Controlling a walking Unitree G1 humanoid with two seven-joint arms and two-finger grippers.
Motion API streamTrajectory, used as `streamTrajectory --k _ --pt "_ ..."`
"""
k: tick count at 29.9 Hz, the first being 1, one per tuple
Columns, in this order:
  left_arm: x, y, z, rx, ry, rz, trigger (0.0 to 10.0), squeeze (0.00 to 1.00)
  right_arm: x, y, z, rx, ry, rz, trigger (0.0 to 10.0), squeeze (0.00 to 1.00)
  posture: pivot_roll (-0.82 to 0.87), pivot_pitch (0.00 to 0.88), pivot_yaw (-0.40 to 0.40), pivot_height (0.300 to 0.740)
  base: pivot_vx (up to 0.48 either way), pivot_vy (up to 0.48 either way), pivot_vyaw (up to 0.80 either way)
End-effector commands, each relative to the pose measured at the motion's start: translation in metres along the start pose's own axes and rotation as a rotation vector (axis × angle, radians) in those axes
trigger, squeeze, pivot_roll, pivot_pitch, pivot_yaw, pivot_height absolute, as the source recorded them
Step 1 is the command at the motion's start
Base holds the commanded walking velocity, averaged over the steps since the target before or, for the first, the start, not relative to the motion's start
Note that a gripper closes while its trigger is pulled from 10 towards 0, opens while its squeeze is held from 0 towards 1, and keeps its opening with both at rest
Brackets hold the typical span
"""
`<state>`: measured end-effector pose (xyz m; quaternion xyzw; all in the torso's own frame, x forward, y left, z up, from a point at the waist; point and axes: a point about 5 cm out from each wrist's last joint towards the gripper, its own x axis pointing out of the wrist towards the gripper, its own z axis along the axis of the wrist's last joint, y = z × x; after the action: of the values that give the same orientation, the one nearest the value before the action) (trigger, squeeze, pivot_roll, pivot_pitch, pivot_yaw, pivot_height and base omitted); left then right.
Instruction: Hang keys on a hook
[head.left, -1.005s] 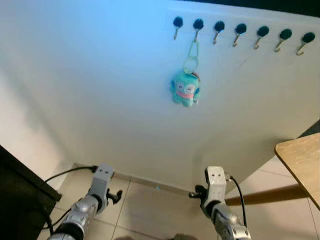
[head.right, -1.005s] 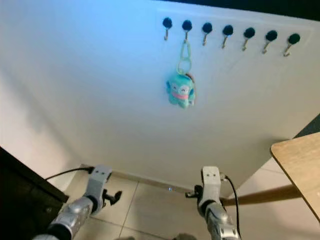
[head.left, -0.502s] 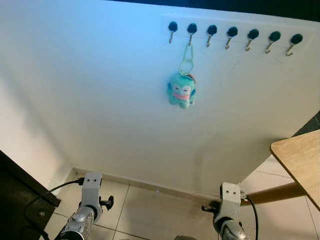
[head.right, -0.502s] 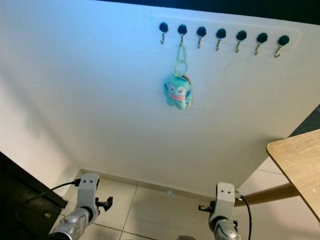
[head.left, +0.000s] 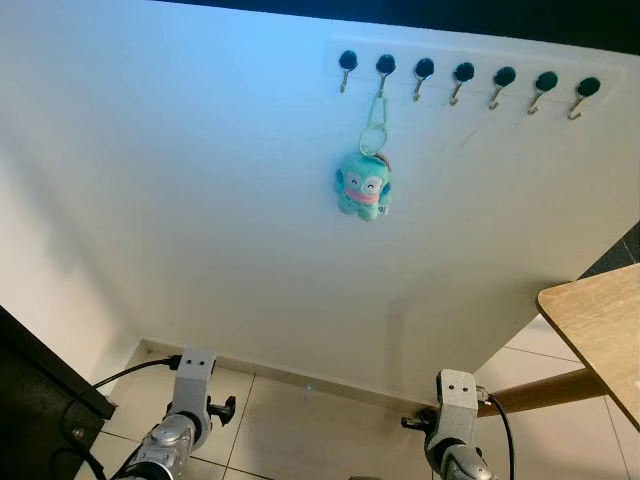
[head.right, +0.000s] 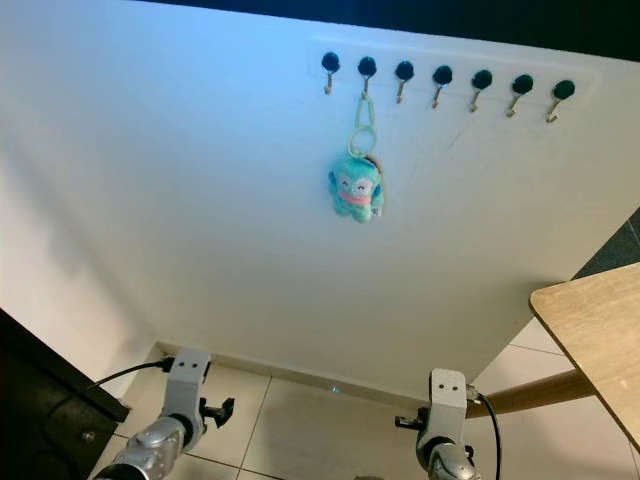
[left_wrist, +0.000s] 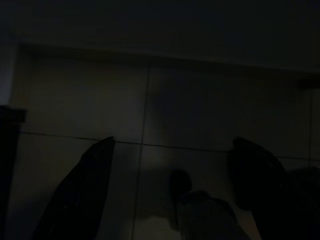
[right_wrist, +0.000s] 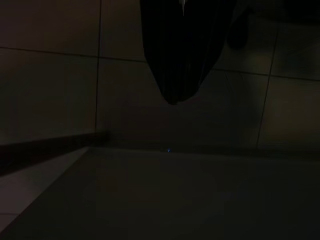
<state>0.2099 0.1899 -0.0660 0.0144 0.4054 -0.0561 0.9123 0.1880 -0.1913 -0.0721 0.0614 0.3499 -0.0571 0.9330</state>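
Black fingers, L gripper (left_wrist: 170, 190): two dark fingers (left_wrist: 80, 190) spread wide apart, nothing btwn them, touching nothing; tiled floor (left_wrist: 200, 115) beyond, view v. dark.
R gripper (right_wrist: 177, 55): one dark mass of fingers over floor tiles; gap can't be told, too dark.
L arm (head.left: 175, 430): hangs low near floor, by a black cable (head.left: 125, 375).
R arm (head.left: 450, 440): hangs low, idle, near the table leg.
Keys (head.left: 364, 186): teal plush keychain w/ pale green clip, hanging on 2nd hook (head.left: 384, 66) from robot's left, flat against white wall (head.left: 180, 180).
Hooks: row of seven, black caps, high on wall; other six bare.
Table (head.left: 600, 320): wooden corner, robot's right side.
Dark furniture (head.left: 30, 400): low on robot's left.
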Motion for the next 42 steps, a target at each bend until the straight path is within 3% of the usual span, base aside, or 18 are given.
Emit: streamTrajectory --k 1,6,10,42 --pt "0.001 -0.005 -0.002 0.013 0.006 -0.012 10.0 0.0 -0.001 -0.001 -0.005 -0.018 0.021 0.01 10.0 0.0 0.04 0.013 -0.032 0.74 0.0 0.0 0.0" --pt "0.0 -0.008 -0.009 0.058 0.026 -0.036 10.0 0.0 -0.002 -0.005 -0.005 -0.023 0.019 -0.001 10.0 0.0 0.03 0.028 -0.02 0.74 0.0 0.0 0.0" --pt "-0.001 -0.01 -0.01 0.047 0.018 -0.039 10.0 0.0 -0.004 -0.006 -0.008 -0.029 0.016 0.003 10.0 0.0 0.03 0.03 -0.023 0.74 0.0 0.0 -0.28" --pt "-0.002 -0.008 -0.011 -0.003 -0.021 -0.011 10.0 0.0 -0.006 -0.002 -0.012 -0.093 0.02 0.067 10.0 0.0 0.04 0.031 -0.036 0.74 0.0 0.0 -0.8"
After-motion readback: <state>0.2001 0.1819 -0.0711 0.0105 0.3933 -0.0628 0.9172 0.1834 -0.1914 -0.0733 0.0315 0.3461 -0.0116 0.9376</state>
